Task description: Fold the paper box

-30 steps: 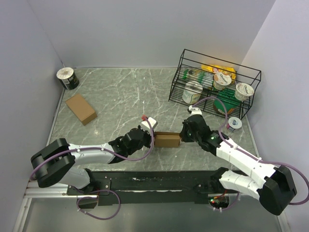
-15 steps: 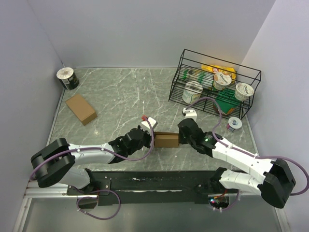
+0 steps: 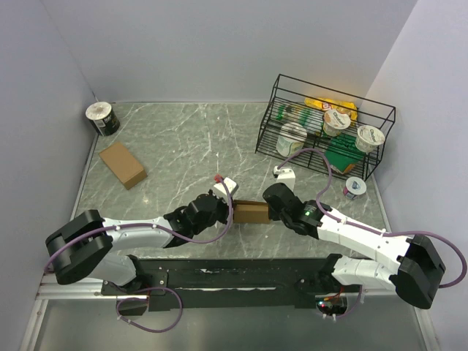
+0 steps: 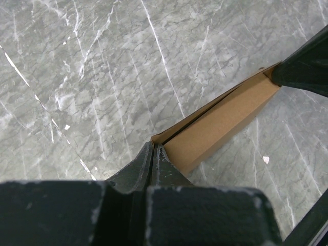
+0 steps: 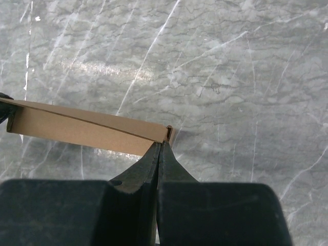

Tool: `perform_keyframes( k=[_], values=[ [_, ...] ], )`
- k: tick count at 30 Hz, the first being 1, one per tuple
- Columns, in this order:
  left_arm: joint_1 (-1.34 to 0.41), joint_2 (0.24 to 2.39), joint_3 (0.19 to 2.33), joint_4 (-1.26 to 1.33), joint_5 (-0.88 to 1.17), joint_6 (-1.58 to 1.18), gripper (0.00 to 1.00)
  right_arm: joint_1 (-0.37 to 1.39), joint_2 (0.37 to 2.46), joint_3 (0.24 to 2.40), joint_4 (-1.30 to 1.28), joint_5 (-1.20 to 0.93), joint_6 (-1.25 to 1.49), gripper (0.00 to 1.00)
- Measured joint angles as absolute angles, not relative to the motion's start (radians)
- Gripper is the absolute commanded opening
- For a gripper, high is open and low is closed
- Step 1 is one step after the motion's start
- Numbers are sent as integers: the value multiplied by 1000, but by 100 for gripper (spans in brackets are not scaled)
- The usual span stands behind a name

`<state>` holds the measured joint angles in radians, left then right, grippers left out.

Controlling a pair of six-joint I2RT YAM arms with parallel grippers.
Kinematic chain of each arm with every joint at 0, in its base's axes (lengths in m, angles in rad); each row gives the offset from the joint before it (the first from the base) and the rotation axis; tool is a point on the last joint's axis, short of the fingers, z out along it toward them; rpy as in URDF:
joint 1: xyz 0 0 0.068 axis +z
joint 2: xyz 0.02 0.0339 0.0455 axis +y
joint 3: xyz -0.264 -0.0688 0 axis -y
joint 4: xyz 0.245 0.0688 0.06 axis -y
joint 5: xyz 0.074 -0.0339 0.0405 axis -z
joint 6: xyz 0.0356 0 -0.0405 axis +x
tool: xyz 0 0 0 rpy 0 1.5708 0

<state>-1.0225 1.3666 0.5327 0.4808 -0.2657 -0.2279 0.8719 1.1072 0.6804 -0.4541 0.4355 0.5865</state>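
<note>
The brown paper box (image 3: 251, 212) lies on the marble table near the front middle, between my two grippers. My left gripper (image 3: 229, 213) is at its left end. In the left wrist view the fingers (image 4: 138, 169) are pressed together at the box's (image 4: 220, 123) near corner, pinching its thin edge at the left gripper's tip (image 4: 154, 147). My right gripper (image 3: 271, 208) is at the right end. In the right wrist view it (image 5: 163, 143) is shut under the box's (image 5: 77, 128) end corner, where a small tab sticks up.
A second flat brown box (image 3: 123, 164) lies at the left. A roll (image 3: 102, 118) stands in the far left corner. A black wire rack (image 3: 325, 128) with cups and packets stands at the far right, with one cup (image 3: 354, 188) on the table in front of it.
My right gripper has moved left along the box's right end and its wrist has turned. The visible box looks shorter. The left arm has not moved.
</note>
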Motion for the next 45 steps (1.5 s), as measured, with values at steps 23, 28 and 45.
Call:
perform_keyframes(
  k=[23,28,45],
  values=[
    [-919,1159,524,339,-23,-282,43,902,1092,681,-472,464,635,0],
    [-886,1160,524,295,54,-293,36,906,1090,681,-474,463,635,0],
    [-873,1263,577,244,85,-304,41,914,1087,680,-476,459,638,0]
  ],
)
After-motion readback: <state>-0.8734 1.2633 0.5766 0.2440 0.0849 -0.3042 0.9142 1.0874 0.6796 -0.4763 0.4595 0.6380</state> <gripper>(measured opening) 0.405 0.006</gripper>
